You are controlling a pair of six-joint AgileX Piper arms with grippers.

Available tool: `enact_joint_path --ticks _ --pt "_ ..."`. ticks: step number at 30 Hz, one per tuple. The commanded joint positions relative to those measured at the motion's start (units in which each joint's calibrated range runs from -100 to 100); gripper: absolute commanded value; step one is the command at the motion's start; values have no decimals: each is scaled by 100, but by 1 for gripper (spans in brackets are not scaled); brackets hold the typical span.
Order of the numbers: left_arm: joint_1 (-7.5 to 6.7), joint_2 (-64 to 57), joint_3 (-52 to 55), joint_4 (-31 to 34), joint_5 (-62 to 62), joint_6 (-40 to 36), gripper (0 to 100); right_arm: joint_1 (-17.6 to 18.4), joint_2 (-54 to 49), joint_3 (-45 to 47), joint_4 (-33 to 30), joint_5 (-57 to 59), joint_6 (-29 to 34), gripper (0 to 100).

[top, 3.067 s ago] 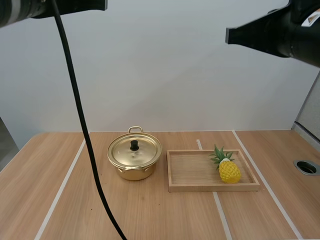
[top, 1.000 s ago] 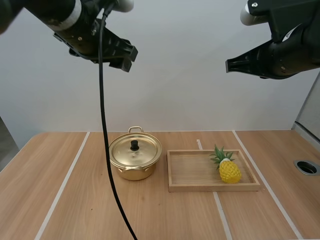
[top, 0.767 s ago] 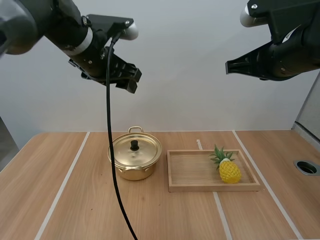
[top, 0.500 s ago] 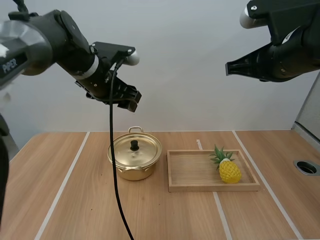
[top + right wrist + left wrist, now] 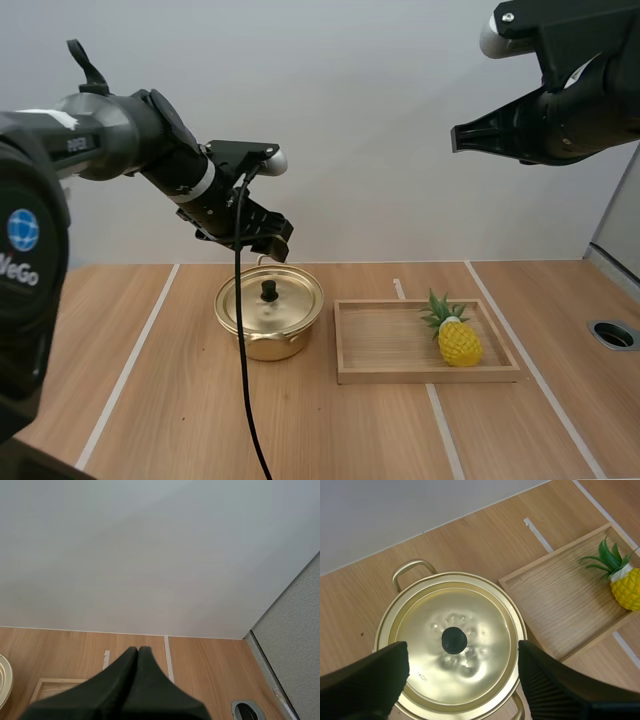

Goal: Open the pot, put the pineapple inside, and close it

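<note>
Left arm carrying small white lettering on dark link, seemingly reading "PiPER". Black housing at near left showing white "WeGo", start possibly cut off, under round blue globe logo. Pot lid bearing tiny stamp near rim, seemingly reading "14Cm".

Closed gold pot with black-knobbed lid upright mid-tabletop; yellow, green-crowned pineapple lying at the wooden tray's right end.
</note>
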Motion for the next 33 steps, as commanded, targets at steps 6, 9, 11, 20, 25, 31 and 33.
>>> enact_joint_path --ticks 6,9,11,20,25,31,33 --pt "-11 414 214 -353 -162 251 100 -23 -27 -49 -50 58 11 0" --pt "-11 566 334 -520 -368 429 100 -23 -27 -49 -49 98 11 0" --pt "-11 667 372 -532 -464 497 100 -23 -27 -49 -49 98 11 0" --pt "-11 1086 377 -532 -694 774 100 -23 -27 -49 -39 233 11 0" --pt "-11 1339 377 -613 -870 1065 100 -23 -27 -49 -39 308 11 0" --pt "-11 1540 377 -636 -902 1075 100 -23 -27 -49 -18 478 11 0" --pt "-11 1568 377 -636 -922 1149 100 -23 -27 -49 -18 513 11 0"
